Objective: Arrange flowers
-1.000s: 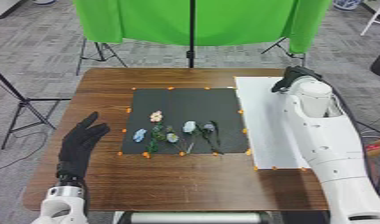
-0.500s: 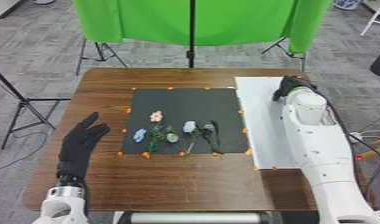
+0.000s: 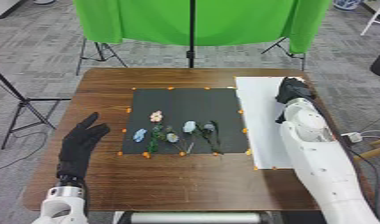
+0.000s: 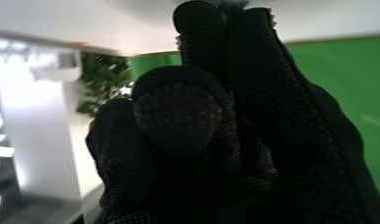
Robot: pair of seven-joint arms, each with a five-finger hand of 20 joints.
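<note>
The right hand (image 3: 293,90) is at the upper right of the head view, by the far part of the white sheet (image 3: 262,107). It is mostly closed, but I cannot tell if it has hold of anything. The flowers, among them a pink flower (image 3: 156,116) and a pale blue flower (image 3: 190,126), lie close together on the dark mat (image 3: 182,102), left of the centre. Some stems lie very near to each other, so if the hand takes one flower carelessly, I think its neighbour could be dragged along. Thin stems could also slip or turn because the glove is thick. A low return of the arm may push up the edge of the sheet. At the lower left, the left hand (image 3: 77,145) is held above the table (image 3: 191,187), fingers partly curled and holding nothing.
</note>
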